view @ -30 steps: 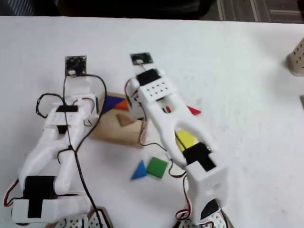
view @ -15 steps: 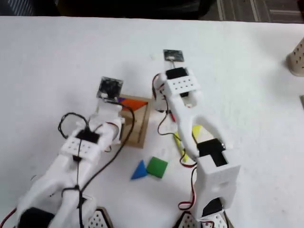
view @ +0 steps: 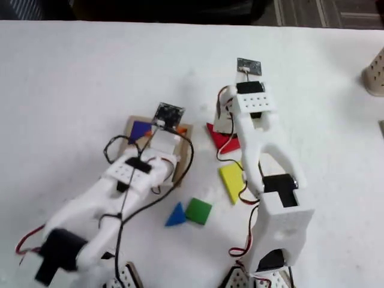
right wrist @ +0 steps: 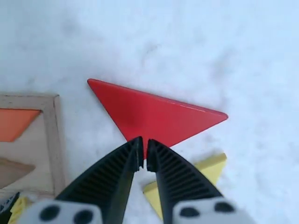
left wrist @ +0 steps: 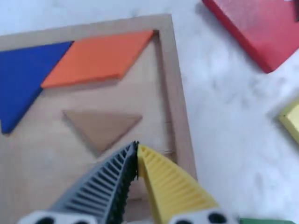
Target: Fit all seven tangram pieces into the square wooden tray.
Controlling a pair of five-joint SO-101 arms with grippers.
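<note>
Left gripper (left wrist: pixel 136 148) fingers pressed together, empty, over the wooden tray (left wrist: pixel 177 102) beside the brown triangle (left wrist: pixel 100 128). The blue triangle (left wrist: pixel 23 74) and orange parallelogram (left wrist: pixel 98 58) lie inside. Right gripper (right wrist: pixel 144 142) fingers almost together, gripping nothing, at the red triangle (right wrist: pixel 154 116) edge.

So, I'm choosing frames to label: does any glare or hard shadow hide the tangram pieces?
High view: even light on the white table, no glare; the left arm, not shadow, covers part of the wooden tray. Left wrist view: a soft shadow along the tray's inner rim. Right wrist view: the red triangle is evenly lit.
</note>
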